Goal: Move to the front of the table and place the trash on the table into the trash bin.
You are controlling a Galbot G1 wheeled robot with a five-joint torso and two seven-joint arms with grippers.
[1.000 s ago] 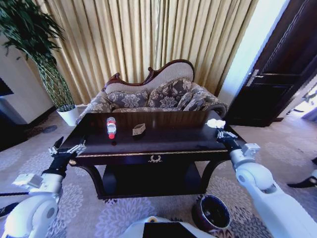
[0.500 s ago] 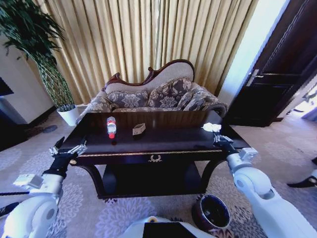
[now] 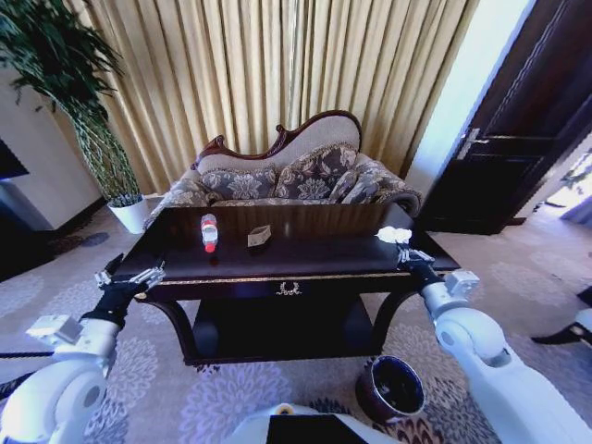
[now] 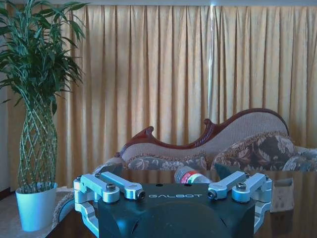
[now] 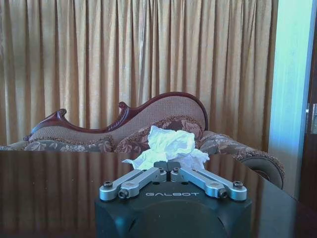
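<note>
The paper wad (image 5: 168,145) was a crumpled white lump, ragged and bright against the dark glossy table (image 3: 305,252). My right gripper (image 3: 404,251) was over the table's right end with its fingers drawn together on the wad, which bulged out just past the fingertips; in the right wrist view the two finger linkages met at the middle with the paper sitting right at their tips.

Well off to the left of that gripper lay the bottle (image 3: 209,231), clear with a red cap and label, resting on its side, and just beside it, nearer my right gripper, the small tan box (image 3: 259,238). I could see the bottle's red label from the left wrist too.

My left gripper (image 3: 127,278) hung off the table's left front corner, apart from everything, its fingers spread wide.

Down and back from the right gripper, on the patterned carpet (image 3: 277,384) beside the table's right front leg, stood the dark round bin (image 3: 392,392). Beyond the table were a carved sofa (image 3: 291,178), gold curtains (image 3: 268,74), and a potted plant (image 3: 74,102) far on the left gripper's side.
</note>
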